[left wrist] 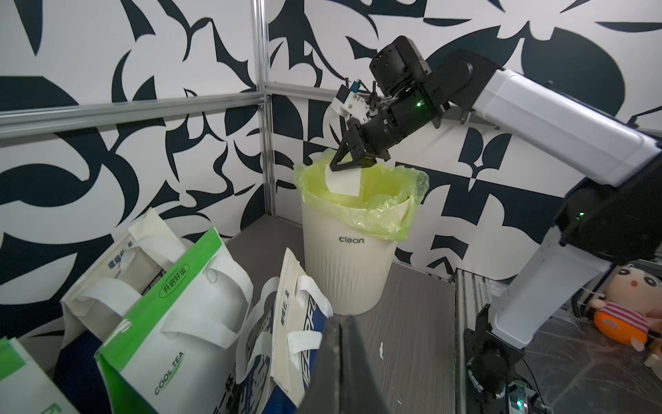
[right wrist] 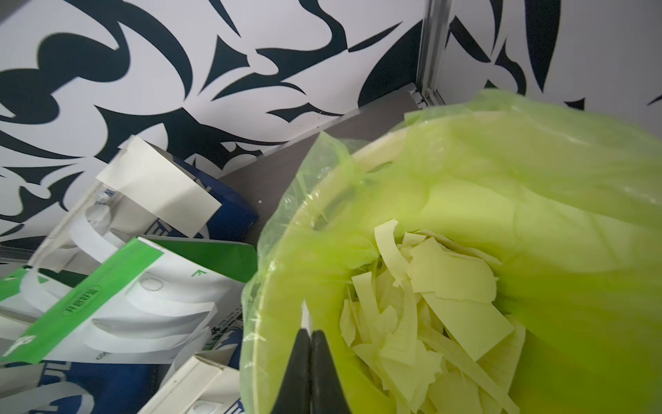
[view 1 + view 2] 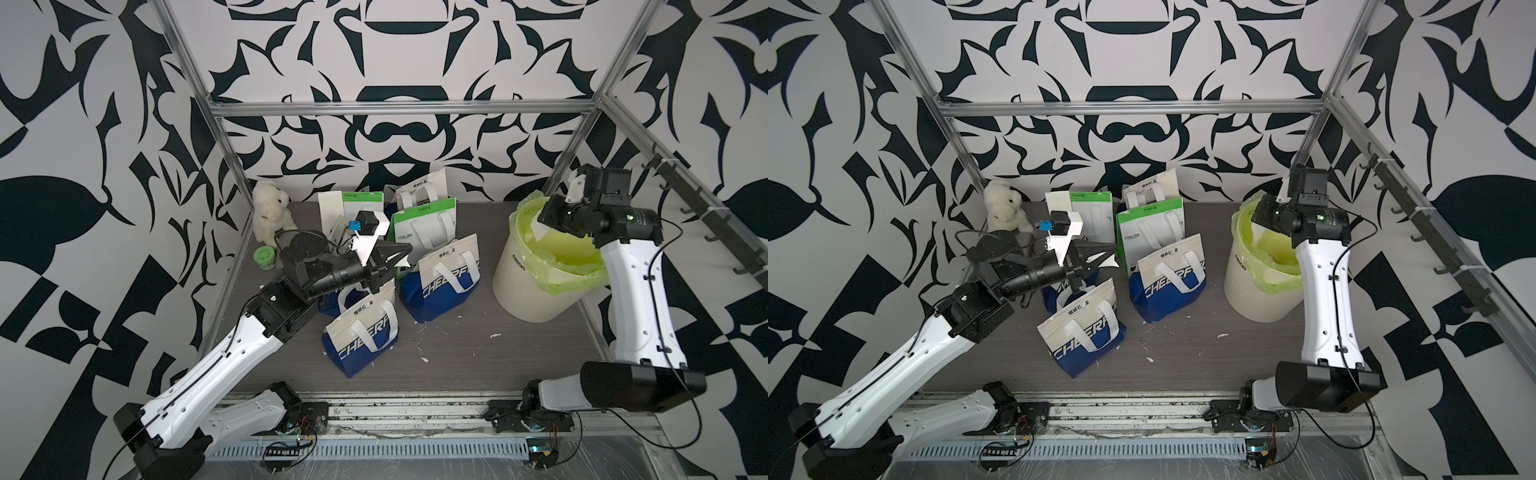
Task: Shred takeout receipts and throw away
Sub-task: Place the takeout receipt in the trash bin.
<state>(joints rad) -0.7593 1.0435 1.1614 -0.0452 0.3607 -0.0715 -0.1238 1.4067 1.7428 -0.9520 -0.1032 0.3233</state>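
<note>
The right hand [image 1: 335, 167] is hanging over the mouth of the trash bin [image 1: 344, 272], its jaws pressed together on one white receipt piece [image 1: 344, 183] that's dangling just inside the rim. The bin is wearing a yellow-green liner [image 1: 387, 215], and a heap of torn receipt pieces [image 2: 447, 286] is already sitting at the bottom.

The left hand [image 3: 406, 251] is hovering above the bags with its jaws fully closed too. One small white paper bit [image 3: 402, 262] is showing right under its tips, but it's hard to tell if it's actually being pinched.

Six handled bags are standing on the counter [image 3: 457, 361]: four blue-and-white bags (nearest one [image 3: 361, 336]) and two green-and-white bags (one [image 3: 424, 228]). One whole receipt slip [image 2: 157, 186] is poking out of the rearmost blue-and-white bag, and a second slip [image 3: 329, 208] is standing at the far green-and-white bag.

One white plush toy [image 3: 270, 212] and one green round tin [image 3: 264, 257] are sitting in the far corner on the left arm's side. A few tiny white scraps [image 3: 494, 336] are lying around on the counter.
</note>
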